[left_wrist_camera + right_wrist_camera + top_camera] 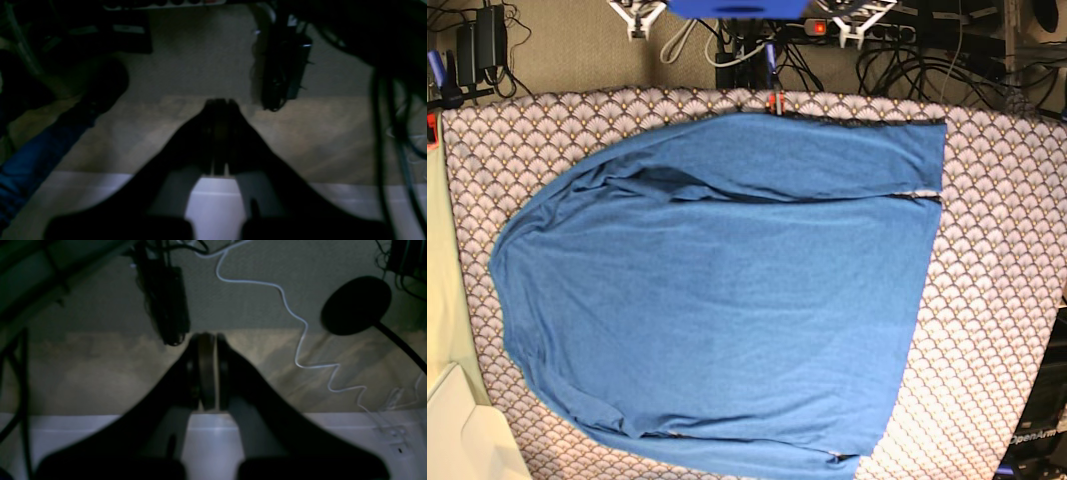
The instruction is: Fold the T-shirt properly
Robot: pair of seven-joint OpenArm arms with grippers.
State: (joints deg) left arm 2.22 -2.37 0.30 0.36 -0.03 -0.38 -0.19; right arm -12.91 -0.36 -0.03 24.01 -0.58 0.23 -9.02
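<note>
The plain blue T-shirt [717, 300] lies flat on the scallop-patterned tablecloth [997, 250] in the base view and covers most of it. Its far sleeve lies beside the body as a long band [817, 155] along the table's far edge. Both grippers show in the base view; only their tips show at the top. In the left wrist view my left gripper [220, 103] is shut and empty, out past the table's pale edge [217, 203] over the floor. In the right wrist view my right gripper [208, 338] is shut and empty in the same pose.
A black power strip with cables [283, 66] lies on the floor, also in the right wrist view [166, 300]. What looks like a leg in blue trousers [26, 163] with a dark shoe shows at left. A white cable [300, 340] and a black round base [355, 305] lie on the floor.
</note>
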